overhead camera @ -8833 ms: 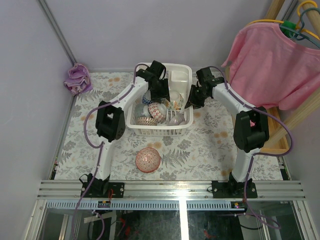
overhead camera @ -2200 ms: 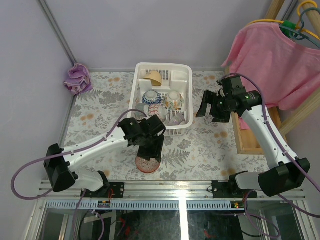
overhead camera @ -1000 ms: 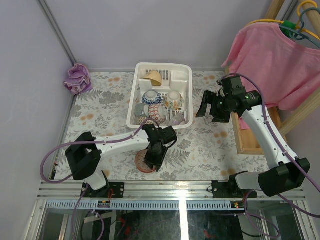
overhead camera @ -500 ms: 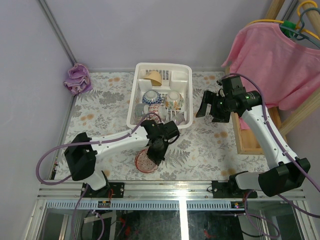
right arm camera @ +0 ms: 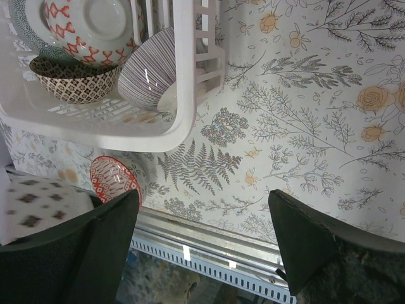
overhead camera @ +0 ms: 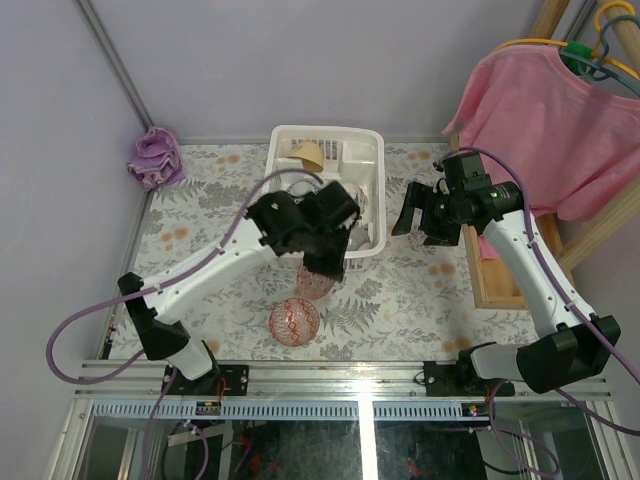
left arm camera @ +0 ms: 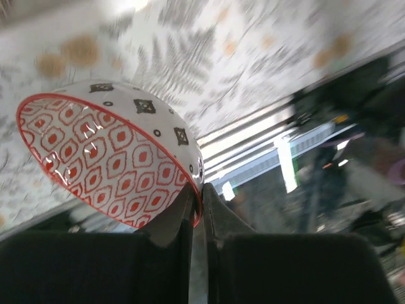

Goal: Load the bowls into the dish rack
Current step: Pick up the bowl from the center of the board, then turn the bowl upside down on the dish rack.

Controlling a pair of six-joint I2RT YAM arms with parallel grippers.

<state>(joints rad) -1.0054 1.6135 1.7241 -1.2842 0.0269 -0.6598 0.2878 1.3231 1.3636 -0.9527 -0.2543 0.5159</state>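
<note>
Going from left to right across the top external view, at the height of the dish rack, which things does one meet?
purple cloth → dish rack → right pincer → pink shirt

Leaf-and-flower patterned surface seen from above
A white dish rack sits at the far middle, a red-patterned bowl near the front edge, a purple cloth in the far left corner

Patterned bowl: red diamond lattice inside, white outside with black squares. Near bowl: red-and-white pattern. Striped bowl grey-white. Dish rack white. Tablecloth: grey ferns, orange flowers. Far-right shirt pink; far-left cloth purple.
</note>
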